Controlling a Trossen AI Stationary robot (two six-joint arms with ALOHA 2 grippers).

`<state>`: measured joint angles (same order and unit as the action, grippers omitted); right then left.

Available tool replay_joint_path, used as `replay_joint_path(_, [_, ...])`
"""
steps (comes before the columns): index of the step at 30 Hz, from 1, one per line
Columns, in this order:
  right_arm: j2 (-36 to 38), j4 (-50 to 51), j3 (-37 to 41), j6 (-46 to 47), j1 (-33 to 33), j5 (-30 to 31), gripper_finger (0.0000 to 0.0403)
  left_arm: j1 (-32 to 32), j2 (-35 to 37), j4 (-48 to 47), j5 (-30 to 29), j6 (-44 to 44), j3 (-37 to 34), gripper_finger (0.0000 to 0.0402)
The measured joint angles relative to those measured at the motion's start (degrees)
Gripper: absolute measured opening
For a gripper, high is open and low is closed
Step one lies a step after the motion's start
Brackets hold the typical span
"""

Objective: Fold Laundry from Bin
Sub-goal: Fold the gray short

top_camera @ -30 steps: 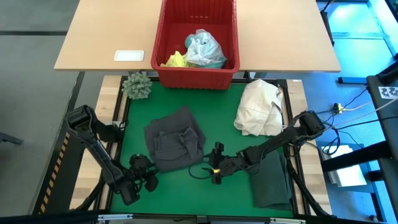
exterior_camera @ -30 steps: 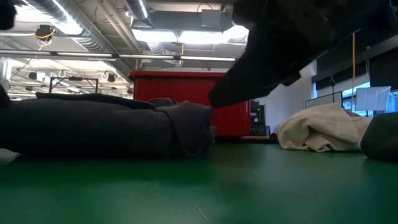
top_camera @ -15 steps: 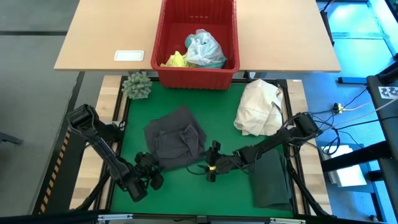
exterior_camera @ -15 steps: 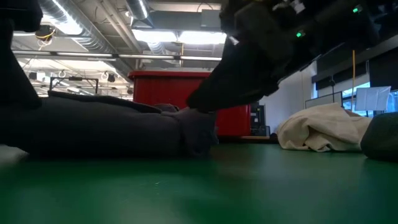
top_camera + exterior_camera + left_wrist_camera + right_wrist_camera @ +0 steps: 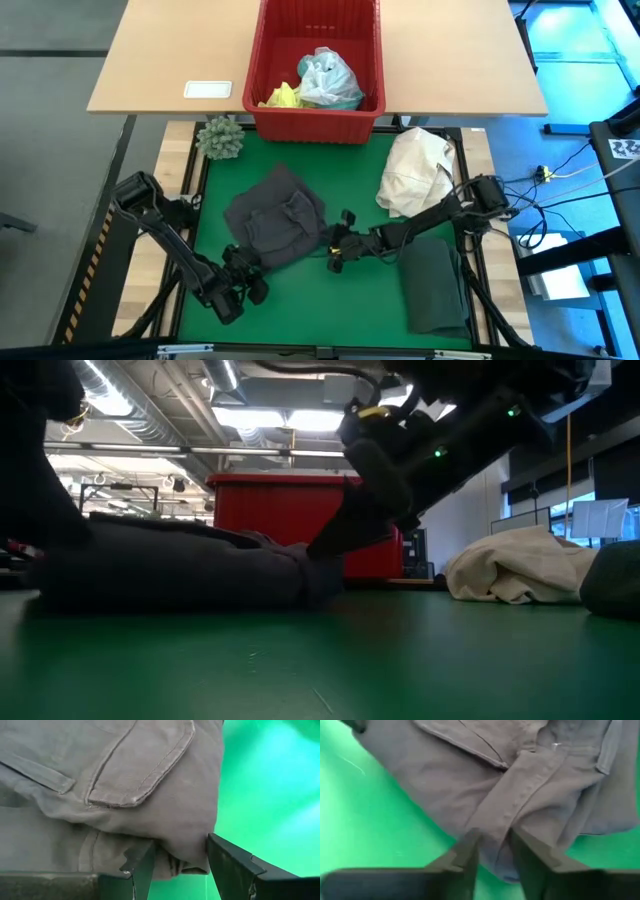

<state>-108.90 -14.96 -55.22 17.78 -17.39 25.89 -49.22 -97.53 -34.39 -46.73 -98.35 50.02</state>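
A grey garment (image 5: 275, 225) lies crumpled on the green mat (image 5: 350, 190), pocket side up. My left gripper (image 5: 250, 272) is part open around its near left corner. My right gripper (image 5: 333, 252) is closing on its near right edge. The red bin (image 5: 315, 120) stands at the mat's far edge and holds yellow laundry (image 5: 280, 97) and light turquoise laundry (image 5: 325, 80). A dark green garment (image 5: 435, 285) lies folded flat at the near right. My left gripper has a thick bunched fold at the garment's corner (image 5: 185, 855) between its two fingers (image 5: 142, 862). It comes slanting down from the table's near left. The rest of the garment lies on the mat. My right gripper is closing on a raised ridge of cloth at the garment's near right edge (image 5: 492, 827) between its two fingers (image 5: 467, 852). It comes slanting down from the table's right. In the low view the edge (image 5: 318, 565) stays on the mat.
A cream-white cloth bundle (image 5: 420, 175) lies at the far right of the mat. A green spiky ball (image 5: 220, 138) sits at the far left corner. A white card (image 5: 208, 89) lies on the wooden table beyond. Bare mat shows along the near edge (image 5: 330, 320).
My right gripper has moved toward the far left, onto the garment's near right edge, and is still closing there. My left gripper has moved toward the table's right with its corner. The garment has bunched up and shifted toward the far left.
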Motion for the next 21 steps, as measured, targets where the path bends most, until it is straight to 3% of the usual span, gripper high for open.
replay_joint_path(5, [0.0,0.63,0.0,-2.6,0.7,-2.18,0.0011,0.84,-4.33,2.43,0.6,0.1,0.0,0.0163])
replay_joint_path(8, [0.0,0.85,0.0,-3.47,0.59,-2.49,0.0012,0.75,-5.72,2.93,0.53,0.11,0.0,0.0126])
replay_joint_path(13, [0.1,4.45,-0.02,-4.63,0.04,-2.34,0.0004,-0.77,-5.44,2.56,0.67,1.12,0.0,0.0017])
replay_joint_path(21, [5.57,13.53,0.0,-4.63,-2.37,3.1,0.0001,-4.57,-2.71,2.24,4.61,1.02,0.29,0.0002])
